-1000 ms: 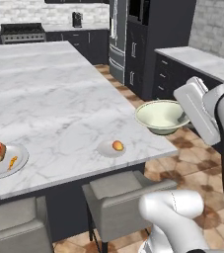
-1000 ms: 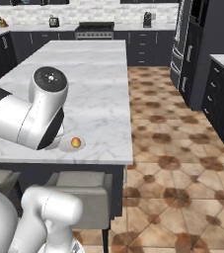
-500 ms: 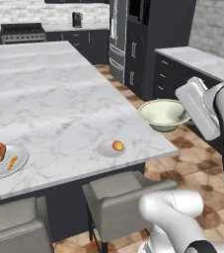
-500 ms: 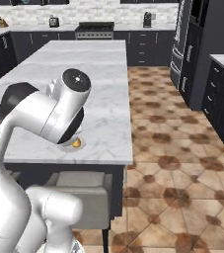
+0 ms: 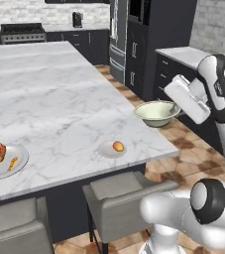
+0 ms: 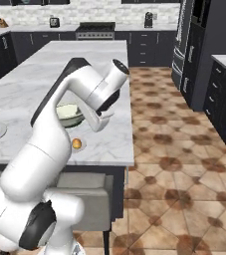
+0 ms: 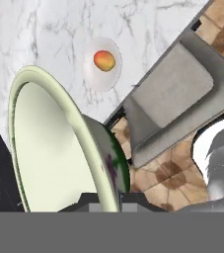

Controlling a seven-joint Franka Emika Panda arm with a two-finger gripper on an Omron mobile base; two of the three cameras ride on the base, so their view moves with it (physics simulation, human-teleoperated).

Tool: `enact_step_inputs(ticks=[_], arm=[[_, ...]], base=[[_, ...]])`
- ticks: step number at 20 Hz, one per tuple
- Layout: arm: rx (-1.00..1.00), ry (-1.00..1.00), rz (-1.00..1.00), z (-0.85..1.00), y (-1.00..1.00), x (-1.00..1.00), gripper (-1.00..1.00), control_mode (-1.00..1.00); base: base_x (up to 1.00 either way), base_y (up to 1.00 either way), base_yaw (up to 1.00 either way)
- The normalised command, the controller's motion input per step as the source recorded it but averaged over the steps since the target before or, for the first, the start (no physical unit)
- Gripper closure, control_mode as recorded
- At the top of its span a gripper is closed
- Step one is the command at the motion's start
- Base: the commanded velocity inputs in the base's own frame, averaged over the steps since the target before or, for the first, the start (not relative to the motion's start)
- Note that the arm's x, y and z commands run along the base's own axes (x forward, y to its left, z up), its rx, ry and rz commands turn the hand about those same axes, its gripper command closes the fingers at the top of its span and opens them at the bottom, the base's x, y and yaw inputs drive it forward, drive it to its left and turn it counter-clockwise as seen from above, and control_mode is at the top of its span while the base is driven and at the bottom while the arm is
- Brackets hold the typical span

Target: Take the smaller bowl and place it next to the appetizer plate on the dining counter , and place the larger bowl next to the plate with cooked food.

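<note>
Pincer (image 7: 108, 200) clamped on the smaller bowl's (image 5: 156, 112) rim, fingertips visible on either side of it | bowl hangs just past the surface (image 5: 59, 99) corner | small plate (image 5: 110, 148) with orange bit nearby | plate with cooked food (image 5: 5, 161) cut off at left in the right base view

Your bowl (image 5: 156, 112) is pale cream-green inside with a darker green outside, best seen in the hand view. The worktop (image 5: 54, 94) is white marble with grey veins on a dark base. One plate (image 5: 5, 161) is pale grey-white and carries a red-orange piece plus a small orange bit. The small plate (image 5: 112, 148) is pale and holds an orange-yellow ball with a red blush. You've got a white arm (image 6: 59, 134) with dark joints, grey stools (image 5: 119, 193), dark cabinets (image 5: 148, 44), a brown patterned tile floor (image 6: 184, 169) and a white brick back wall (image 6: 94, 12).
</note>
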Motion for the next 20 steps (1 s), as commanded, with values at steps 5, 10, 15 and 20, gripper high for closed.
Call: enact_step_inputs(ticks=[5, 10, 15, 20], arm=[[-0.02, -0.07, -0.06, -0.95, 0.00, 0.86, 1.00, -1.00], [0.00, -0.10, -0.23, -0.53, 0.01, 0.26, 1.00, -1.00], [-0.01, -0.04, -0.16, -0.13, 0.22, -0.20, 1.00, -1.00], [-0.13, 0.01, -0.08, -0.29, 0.27, 0.26, 1.00, -1.00]], base=[[0.00, 0.00, 0.00], [0.00, 0.00, 0.00], [0.00, 0.00, 0.00], [0.00, 0.00, 0.00]])
